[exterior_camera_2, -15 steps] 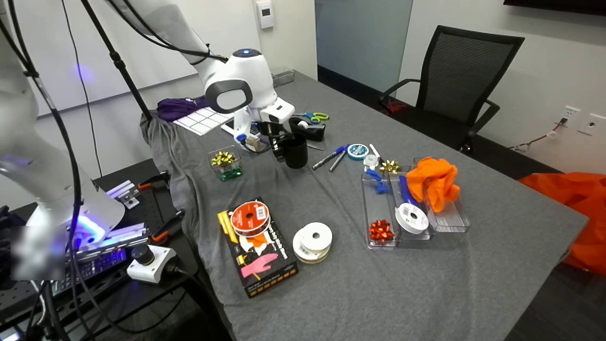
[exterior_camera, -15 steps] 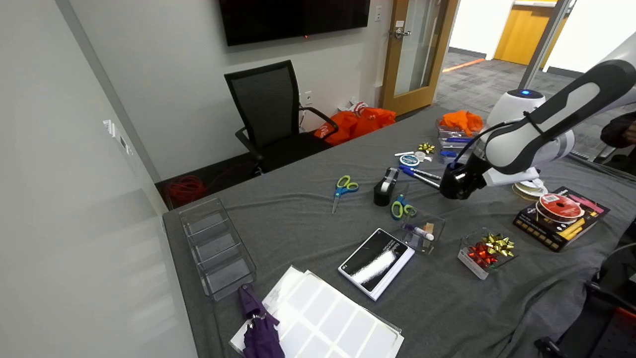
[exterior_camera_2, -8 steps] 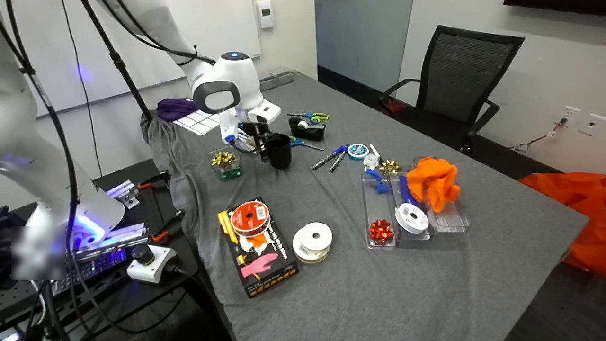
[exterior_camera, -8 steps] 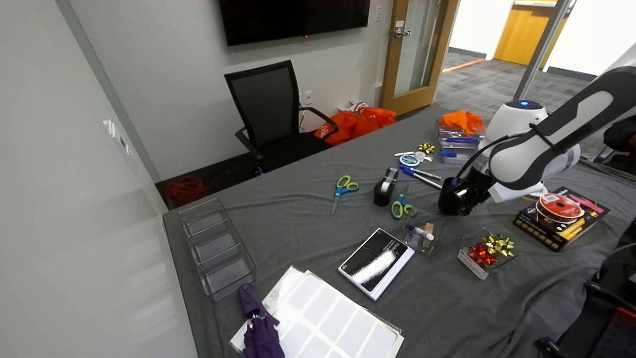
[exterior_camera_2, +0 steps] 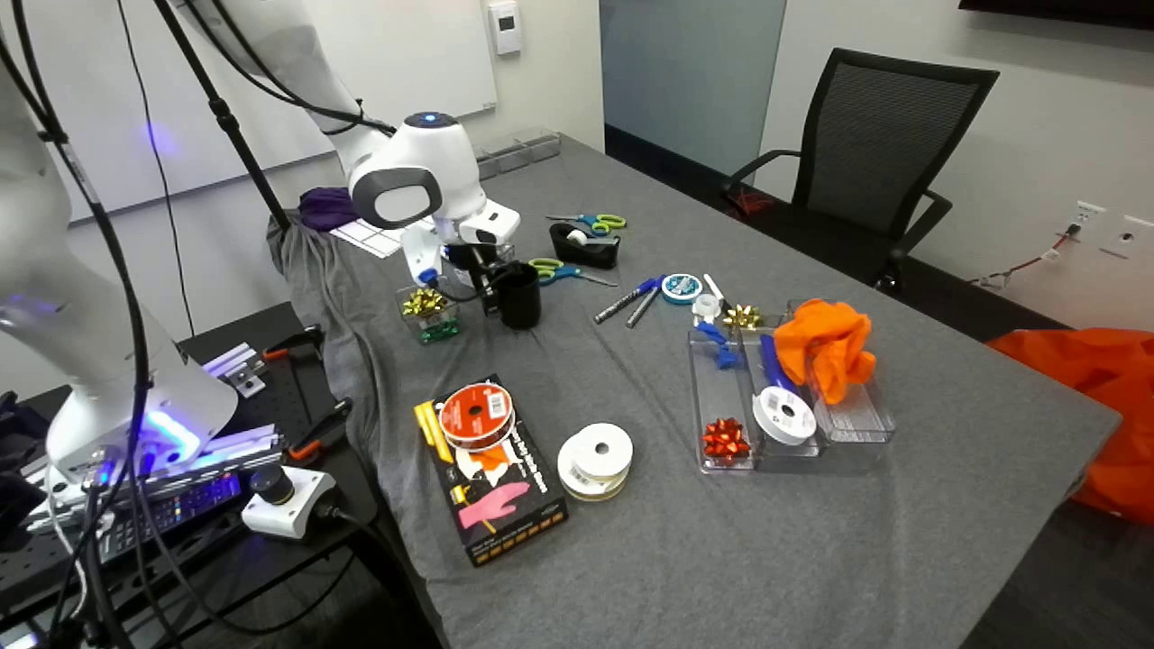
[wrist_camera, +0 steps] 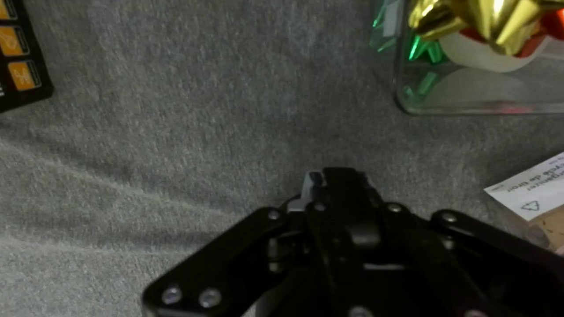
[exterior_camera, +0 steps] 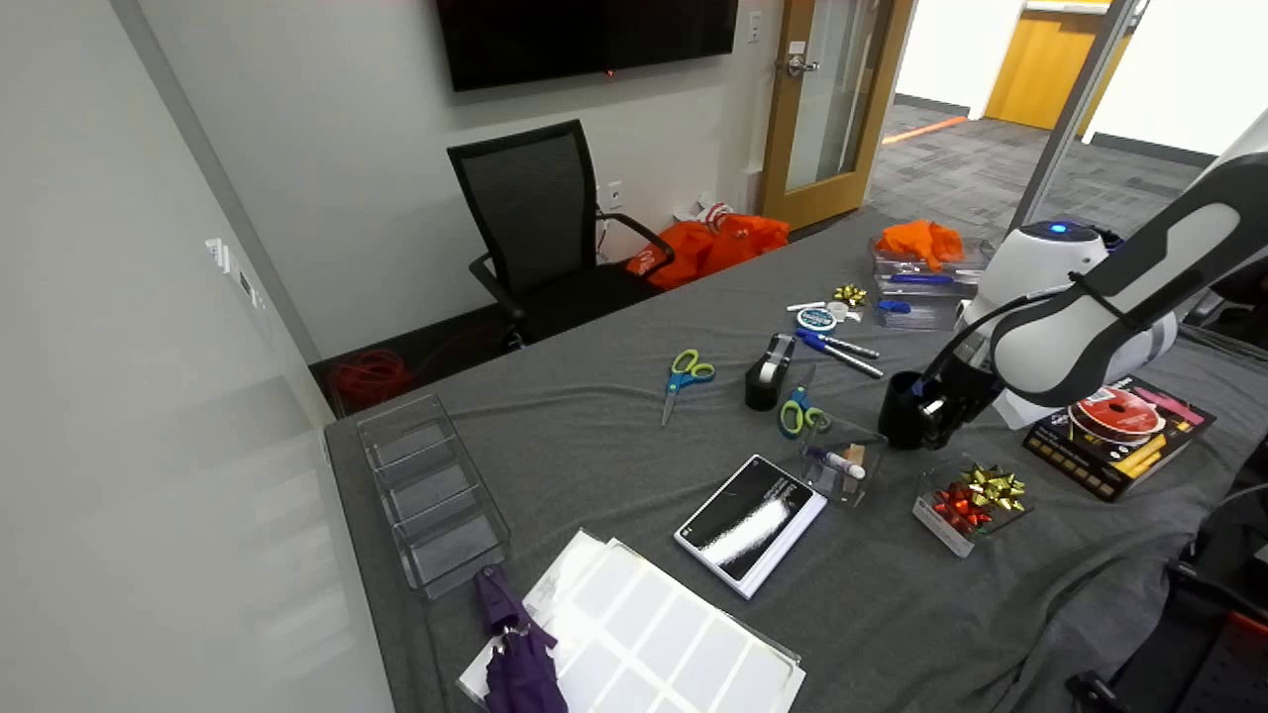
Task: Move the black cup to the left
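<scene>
The black cup (exterior_camera: 899, 408) is upright at my gripper in both exterior views; it also shows here (exterior_camera_2: 520, 297). My gripper (exterior_camera: 936, 421) is at the cup's side and shut on it, seemingly at a handle; it also shows here (exterior_camera_2: 491, 287). In the wrist view, a dark upright strip sits between the closed fingers (wrist_camera: 337, 180); it seems part of the cup, and the rest of the cup is hidden in the dark. The cup is low over the grey cloth (exterior_camera_2: 631, 541); I cannot tell whether its base touches it.
A clear box with bows (exterior_camera: 966, 510) is close to the gripper. A clear box with a marker (exterior_camera: 842, 465) is beside the cup. Scissors (exterior_camera_2: 563, 270), a tape dispenser (exterior_camera_2: 584, 248), pens (exterior_camera_2: 627, 302) and a glove box (exterior_camera_2: 491, 487) lie around.
My gripper and the cup have moved together toward the bow box and away from the pens, lower in one exterior picture and leftward in another. The other table objects have stayed put.
</scene>
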`<move>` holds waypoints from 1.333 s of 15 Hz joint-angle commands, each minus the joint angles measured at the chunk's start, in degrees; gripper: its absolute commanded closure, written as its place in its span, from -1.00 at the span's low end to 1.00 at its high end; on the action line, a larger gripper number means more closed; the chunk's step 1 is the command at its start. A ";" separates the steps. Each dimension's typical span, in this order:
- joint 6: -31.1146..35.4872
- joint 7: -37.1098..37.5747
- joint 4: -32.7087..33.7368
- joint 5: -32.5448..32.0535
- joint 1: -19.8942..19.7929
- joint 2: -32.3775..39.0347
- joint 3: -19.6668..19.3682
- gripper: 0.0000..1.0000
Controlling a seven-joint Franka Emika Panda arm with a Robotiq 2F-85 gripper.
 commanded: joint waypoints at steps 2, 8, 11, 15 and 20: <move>3.66 -1.03 -4.29 -2.93 0.35 -3.24 -1.07 -0.13; 5.28 -2.62 -6.66 -3.99 -1.09 -6.13 -0.86 -0.94; 4.57 -4.10 -7.85 -3.46 -2.18 -8.49 -0.29 -1.00; 0.59 -10.83 -10.58 1.18 -7.18 -15.80 3.26 -1.00; -9.62 -24.91 -11.50 11.99 -8.06 -25.49 0.73 -1.00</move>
